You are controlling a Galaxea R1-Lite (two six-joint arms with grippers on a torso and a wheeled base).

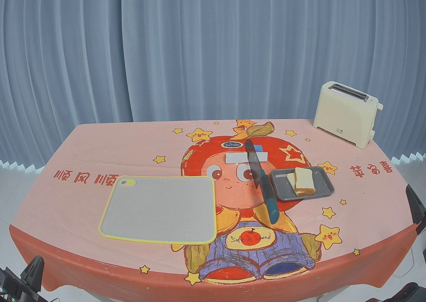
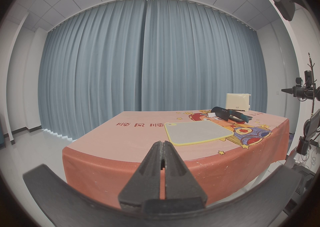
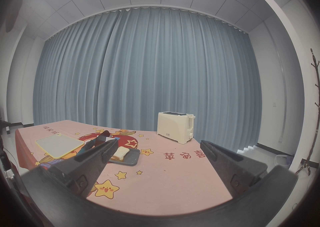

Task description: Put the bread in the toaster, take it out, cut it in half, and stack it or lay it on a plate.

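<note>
Head, bread [image 1: 304, 181]: two slices lying on a grey tray [image 1: 323, 189], right of centre on the table [image 1: 88, 152].
Head, knife [image 1: 262, 179]: just beside the tray's left edge, blade pointing away.
Head, board [image 1: 157, 209]: left of the knife, near the front.
Head, toaster [image 1: 346, 114]: far right corner, well apart from the bread.
Left wrist, left claw [image 2: 163, 144]: fingers pressed together, off the table's near left corner.
Right wrist, right claw [image 3: 158, 144]: fingers wide apart, at the table's right side.

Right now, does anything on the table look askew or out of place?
Only the knife: it lies slanted, blade across a small white block, beside the tray of bread. Nothing spilled or damaged.
</note>
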